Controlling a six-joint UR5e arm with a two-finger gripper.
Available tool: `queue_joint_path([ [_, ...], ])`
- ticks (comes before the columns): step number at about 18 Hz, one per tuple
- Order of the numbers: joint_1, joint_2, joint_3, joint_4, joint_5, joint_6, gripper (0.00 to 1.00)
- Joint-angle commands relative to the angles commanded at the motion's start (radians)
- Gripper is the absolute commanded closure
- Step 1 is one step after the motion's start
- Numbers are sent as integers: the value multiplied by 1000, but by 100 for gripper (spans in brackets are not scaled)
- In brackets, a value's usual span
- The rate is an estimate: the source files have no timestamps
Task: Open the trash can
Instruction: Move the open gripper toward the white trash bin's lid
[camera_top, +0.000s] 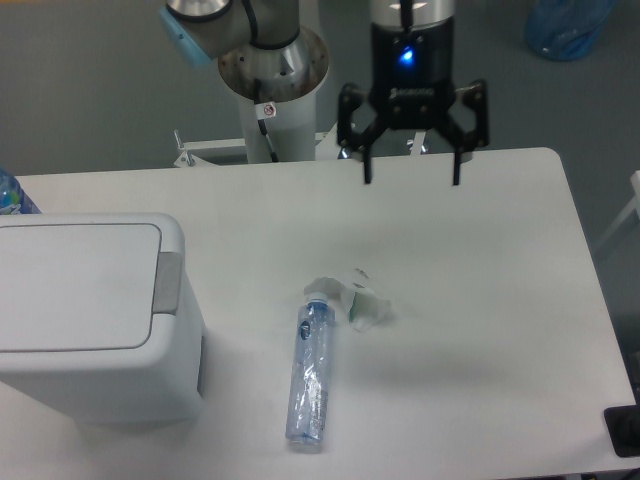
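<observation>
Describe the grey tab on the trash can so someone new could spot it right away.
Start at the big white trash can on the table's left side. On the right edge of its flat lid sits the grey push tab, a narrow upright rectangle. It is the only grey part on the all-white bin.

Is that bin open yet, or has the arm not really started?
Nothing looks done yet: the trash can has its lid flat and shut. The gripper hangs open above the table's far side, well away from it, holding nothing. Left to do: travel over to the grey push tab and press it.
</observation>
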Motion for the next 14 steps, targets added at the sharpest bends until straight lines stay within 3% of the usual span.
queue_joint_path([
  [4, -52, -14, 0, 0, -5, -91, 0],
  [8, -117, -55, 0, 70, -6, -215, 0],
  [14, -181, -86, -3, 81, -8, -256, 0],
])
